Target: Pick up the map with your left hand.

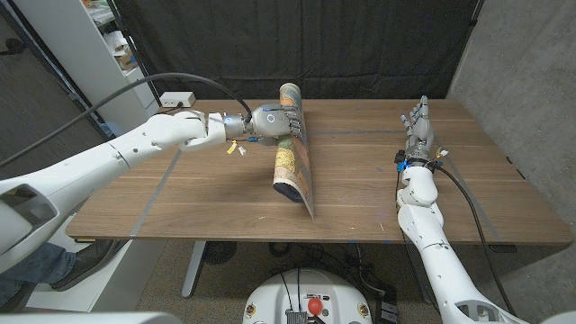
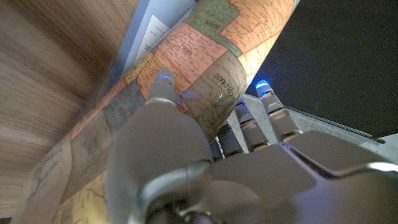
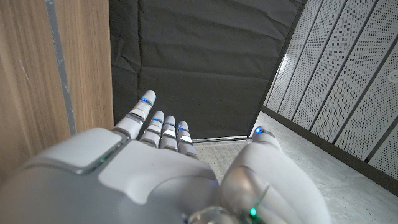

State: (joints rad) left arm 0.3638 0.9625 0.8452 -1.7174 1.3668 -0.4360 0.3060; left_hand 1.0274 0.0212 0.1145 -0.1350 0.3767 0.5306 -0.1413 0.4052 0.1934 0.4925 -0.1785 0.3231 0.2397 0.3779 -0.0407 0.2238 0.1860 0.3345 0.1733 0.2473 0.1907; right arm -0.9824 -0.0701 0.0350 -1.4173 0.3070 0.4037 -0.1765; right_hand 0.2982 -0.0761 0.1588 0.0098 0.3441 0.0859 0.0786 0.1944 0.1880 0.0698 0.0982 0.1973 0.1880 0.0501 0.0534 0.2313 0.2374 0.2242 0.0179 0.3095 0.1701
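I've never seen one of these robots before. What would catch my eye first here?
Most striking is the colourful rolled map near the middle of the wooden table, gripped by the robot's left hand with one end raised. The right hand stands by the table's right side, fingers straight and holding nothing. A black curtain hangs behind.

The right robot hand point(image 3: 168, 171) is seen from the palm side, with its white and grey palm in the lower part of the picture. Its fingers point(image 3: 154, 123) reach away from the camera, straight and close beside each other, and each one has a small blue light at the tip. The thumb point(image 3: 264, 146) stands apart from them, also with a blue light. The robot hand holds nothing. Beside it runs the wooden tabletop point(image 3: 37, 74), with a pale grey stripe along the grain. Beyond the fingers hangs a black curtain point(image 3: 199, 56), and next to it is a grey ribbed ceiling point(image 3: 348, 81).
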